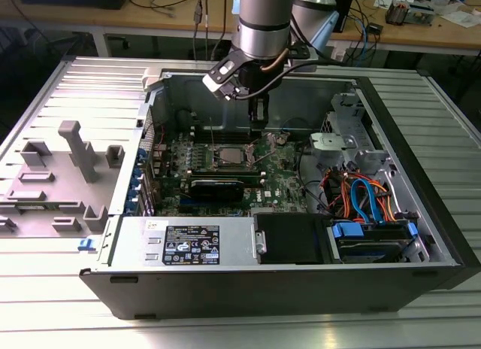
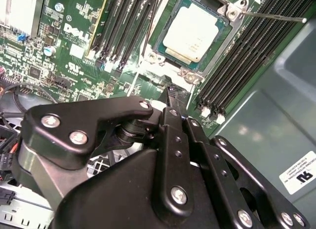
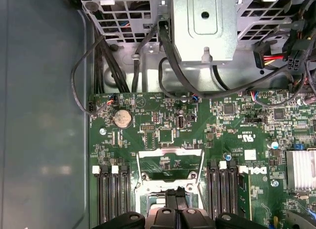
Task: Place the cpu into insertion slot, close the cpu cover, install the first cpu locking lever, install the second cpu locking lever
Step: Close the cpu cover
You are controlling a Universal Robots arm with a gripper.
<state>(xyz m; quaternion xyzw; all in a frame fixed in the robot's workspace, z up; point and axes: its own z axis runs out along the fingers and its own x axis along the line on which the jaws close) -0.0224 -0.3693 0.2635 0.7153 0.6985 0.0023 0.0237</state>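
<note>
An open computer case (image 1: 440, 213) lies on its side on a ribbed metal table (image 1: 75, 289), and the robot arm reaches down into it over the green motherboard (image 1: 282, 176).

In the second wrist view the cpu (image 2: 194, 31), a small square chip with a dull silver top, sits flat inside the insertion slot (image 2: 222, 39). Its whole top face is uncovered.

In the first wrist view the cpu cover (image 3: 170, 151), a thin silvery frame, stands raised off the slot on its hinged edge, and green board shows through its square window.

A thin metal locking lever (image 2: 271, 16) runs out from one corner of the slot, across the long black memory slots (image 2: 247, 56) that flank the slot on both sides.

The gripper (image 1: 258, 117) hangs above the board just beside the slot. In both wrist views its black tip (image 2: 175, 96) (image 3: 177, 203) points down at the slot's hinged edge, close to the foot of the raised cover. The jaws are pressed together with nothing visible between them. Whether the tip touches the cover or the slot cannot be told.
</note>
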